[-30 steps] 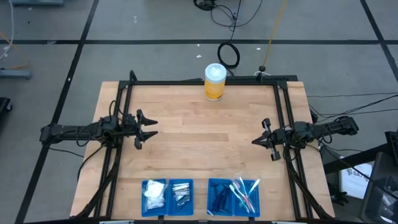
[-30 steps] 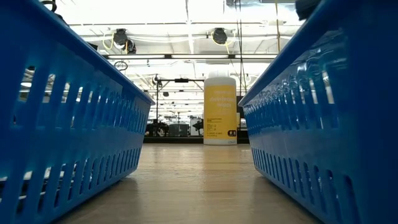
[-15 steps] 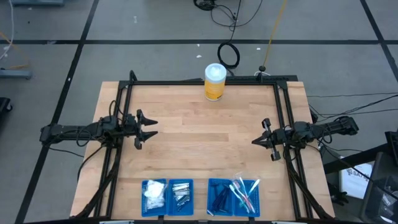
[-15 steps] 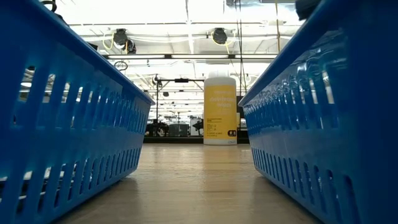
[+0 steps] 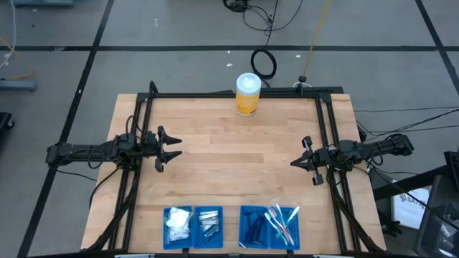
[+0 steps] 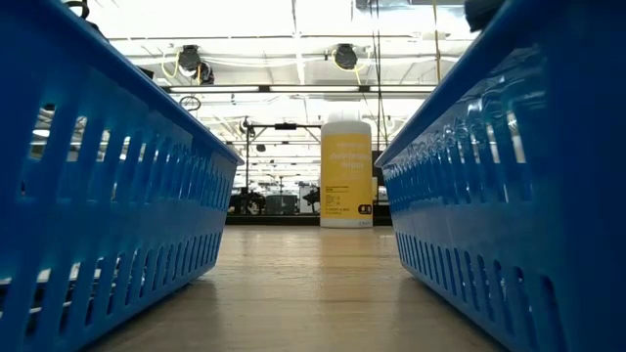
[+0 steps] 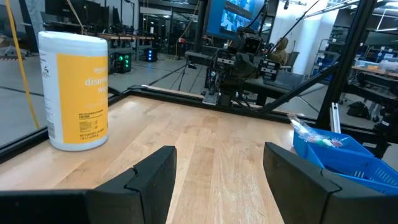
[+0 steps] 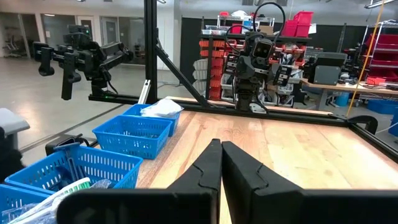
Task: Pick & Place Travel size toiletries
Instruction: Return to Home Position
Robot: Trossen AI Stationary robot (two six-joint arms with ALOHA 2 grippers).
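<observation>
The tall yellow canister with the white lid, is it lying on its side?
No, the tall yellow canister stands upright on its base on the wooden table.

Blue slotted baskets [image 6: 117, 196], yellow white-lidded canister [image 5: 247, 94], light wood-plank table [image 5: 229, 143], white packets [image 5: 176, 223]

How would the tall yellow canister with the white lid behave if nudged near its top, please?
The tall yellow canister stands upright on a narrow base, so it would probably tip. Being round, it would likely roll once down. The left gripper and right gripper wait off to either side.
</observation>
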